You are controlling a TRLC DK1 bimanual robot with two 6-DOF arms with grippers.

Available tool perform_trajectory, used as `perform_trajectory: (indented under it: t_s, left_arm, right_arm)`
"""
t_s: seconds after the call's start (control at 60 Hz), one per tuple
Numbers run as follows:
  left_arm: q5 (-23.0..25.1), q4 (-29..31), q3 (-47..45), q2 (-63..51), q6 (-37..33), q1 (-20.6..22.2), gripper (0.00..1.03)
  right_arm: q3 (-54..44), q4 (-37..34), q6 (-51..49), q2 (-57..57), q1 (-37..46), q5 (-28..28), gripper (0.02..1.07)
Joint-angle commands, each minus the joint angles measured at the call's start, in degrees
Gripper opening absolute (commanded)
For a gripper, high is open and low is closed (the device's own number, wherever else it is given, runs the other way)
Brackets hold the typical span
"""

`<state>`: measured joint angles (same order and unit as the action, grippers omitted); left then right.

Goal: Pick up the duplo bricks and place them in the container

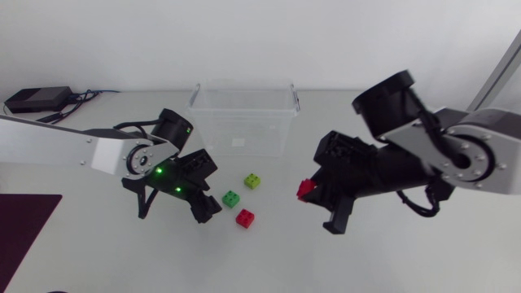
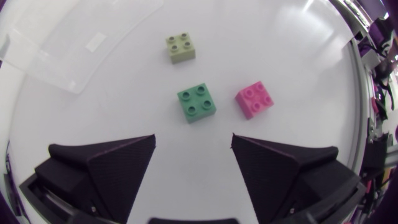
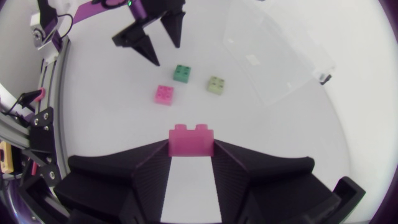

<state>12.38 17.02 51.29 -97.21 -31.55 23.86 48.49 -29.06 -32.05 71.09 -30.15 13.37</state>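
Note:
Three duplo bricks lie on the white table: a yellow-green one (image 1: 253, 181), a green one (image 1: 231, 198) and a red one (image 1: 244, 218). My left gripper (image 1: 213, 191) hovers just left of them, open and holding nothing. From its wrist, the green brick (image 2: 197, 102) lies just ahead of the open fingers (image 2: 112, 162), the red brick (image 2: 254, 99) beside it and the yellow-green brick (image 2: 180, 47) farther ahead. My right gripper (image 1: 309, 192) is shut on another red brick (image 3: 191, 140), held above the table right of the loose bricks. The clear container (image 1: 244, 114) stands behind them.
A black box with cables (image 1: 37, 99) sits at the far left corner. A dark mat (image 1: 20, 224) lies at the left edge. The container's clear wall (image 3: 280, 56) is ahead of the right gripper, to one side.

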Motion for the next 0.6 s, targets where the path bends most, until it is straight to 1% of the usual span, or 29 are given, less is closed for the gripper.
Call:
perform_trajectory:
  t_s: [0.0, 0.033, 0.183, 0.367, 0.467, 0.583]
  left_arm:
    - [-3.1, 0.3, 2.7, -2.8, 4.9, 2.1, 0.82]
    - [-4.8, 0.3, 3.1, -3.2, 6.2, 2.8, 0.82]
    - [-7.5, 0.2, 5.0, -3.3, 11.0, 4.9, 0.82]
    - [-7.9, 2.2, 8.6, -6.6, 15.6, 6.6, 0.82]
    - [-8.8, 2.4, 9.7, -8.6, 16.8, 8.1, 0.82]
    - [-9.7, 2.6, 10.9, -11.4, 17.4, 8.1, 0.82]
  right_arm:
    - [3.1, -2.3, -1.3, -2.5, 1.7, -0.2, 0.35]
    - [3.5, -2.6, -1.2, -3.1, 2.4, -0.1, 0.35]
    - [3.5, -3.0, -0.6, -4.7, 2.7, -0.6, 0.35]
    - [3.7, -3.0, 0.5, -6.5, 3.4, -1.8, 0.35]
    - [5.2, -4.0, 0.6, -7.5, 4.0, -2.0, 0.35]
    - [7.0, -5.3, 0.6, -8.2, 4.5, -2.0, 0.36]
